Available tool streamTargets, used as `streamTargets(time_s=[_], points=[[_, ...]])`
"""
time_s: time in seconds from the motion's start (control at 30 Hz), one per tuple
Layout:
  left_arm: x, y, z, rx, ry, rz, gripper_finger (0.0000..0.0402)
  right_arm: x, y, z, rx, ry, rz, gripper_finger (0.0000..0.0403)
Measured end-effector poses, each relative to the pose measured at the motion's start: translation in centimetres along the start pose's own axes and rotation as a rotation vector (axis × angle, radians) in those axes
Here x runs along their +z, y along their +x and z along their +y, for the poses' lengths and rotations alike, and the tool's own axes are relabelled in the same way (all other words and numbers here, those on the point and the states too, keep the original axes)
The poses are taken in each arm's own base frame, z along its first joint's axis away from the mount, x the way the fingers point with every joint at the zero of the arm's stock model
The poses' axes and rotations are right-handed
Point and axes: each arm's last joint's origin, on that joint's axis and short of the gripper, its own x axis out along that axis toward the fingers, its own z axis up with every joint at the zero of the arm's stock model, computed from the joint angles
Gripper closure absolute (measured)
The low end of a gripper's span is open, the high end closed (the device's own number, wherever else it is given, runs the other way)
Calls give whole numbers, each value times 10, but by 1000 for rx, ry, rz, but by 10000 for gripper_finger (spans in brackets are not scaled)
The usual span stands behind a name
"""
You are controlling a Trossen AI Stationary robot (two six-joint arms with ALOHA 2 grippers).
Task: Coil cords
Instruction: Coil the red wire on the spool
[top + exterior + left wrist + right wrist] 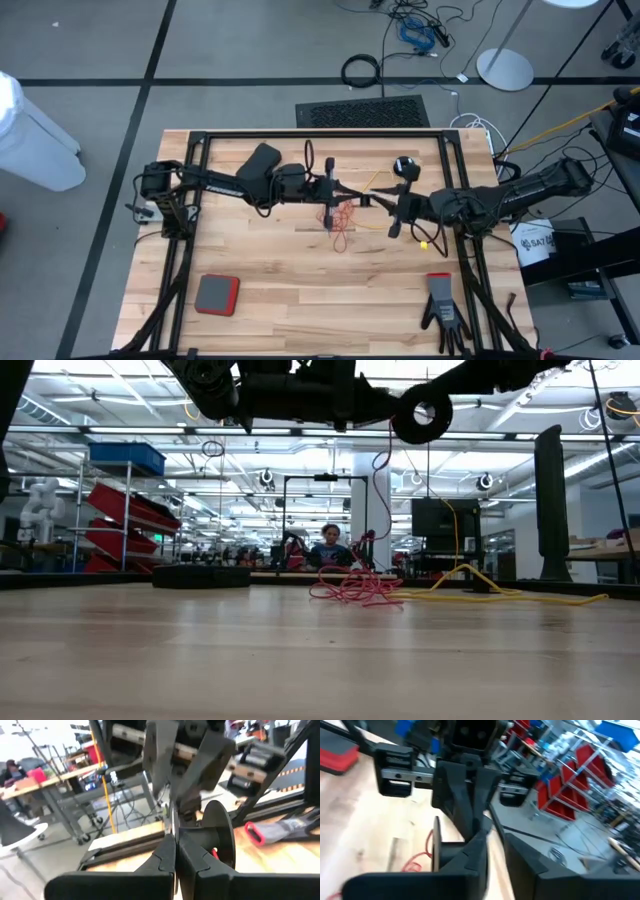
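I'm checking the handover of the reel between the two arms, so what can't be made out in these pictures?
- High view: reel between the left gripper and right gripper too small; holder unclear.
- Left wrist view: its shut fingers hide the red cord's attachment.
- Right wrist view: blurred; its grip unclear.
- Low view: yellow cord end behind the tangle.

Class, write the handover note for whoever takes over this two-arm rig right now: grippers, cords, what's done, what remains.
Left gripper: shut, raised over the table's middle, meeting the right gripper at a small black reel; the right is slightly open; which one holds the reel cannot be told.
Reddish-orange cord: loose tangle on the table below the grippers.
Yellow cord: slack beside it.
Done: neither cord is coiled.
Left: wind both cords.
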Motion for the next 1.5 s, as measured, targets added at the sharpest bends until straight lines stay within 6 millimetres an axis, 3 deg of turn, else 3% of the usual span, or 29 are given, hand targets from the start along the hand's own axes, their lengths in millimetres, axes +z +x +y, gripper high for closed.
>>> streamTargets(time_s=[0.2,0.5,0.67,0.87,1.03,1.3,1.5], points=[[-7,-1,10,57,-5,47,400,2,-15,-9,-72,37,8,302],[3,-11,29,181,1,40,401,-12,-20,-6,22,153,109,317],[12,-16,35,203,5,11,401,-28,-8,14,108,218,97,324],[14,-16,33,201,5,-3,401,-56,8,37,87,269,-37,325],[17,-15,30,194,4,-16,401,-66,19,43,116,338,-181,325],[23,-14,23,184,2,-62,401,-81,43,53,140,396,-174,325],[25,-13,18,169,2,-72,401,-80,56,53,155,424,-244,326]])
